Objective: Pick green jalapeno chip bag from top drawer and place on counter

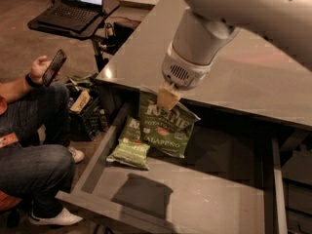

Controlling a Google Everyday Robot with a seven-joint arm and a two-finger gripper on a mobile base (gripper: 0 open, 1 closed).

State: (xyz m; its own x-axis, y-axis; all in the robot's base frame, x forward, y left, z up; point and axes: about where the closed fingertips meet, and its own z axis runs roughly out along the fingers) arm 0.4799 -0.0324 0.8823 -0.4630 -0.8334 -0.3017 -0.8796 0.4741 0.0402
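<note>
So the green jalapeno chip bag (165, 128) is being held up by its top edge. The gripper (167, 97) is being kept pinched on it, with the fingers pressed together on the foil. The bag is being dangled over the back left part of the top drawer (204, 194), just in front of the counter (243, 72) edge that runs above the drawer's back.

Its long axis is being kept roughly vertical, tipped a little. "Kettle" is being shown up top and "JALAPENO" along the bottom edge, front face toward the camera. Whether its bottom corner is being brushed against the drawer floor can't be told.

The drawer is being left pulled open. A paler green chip bag (129, 150) is being kept flat on the drawer floor by the left wall, right beside the hanging bag.
</note>
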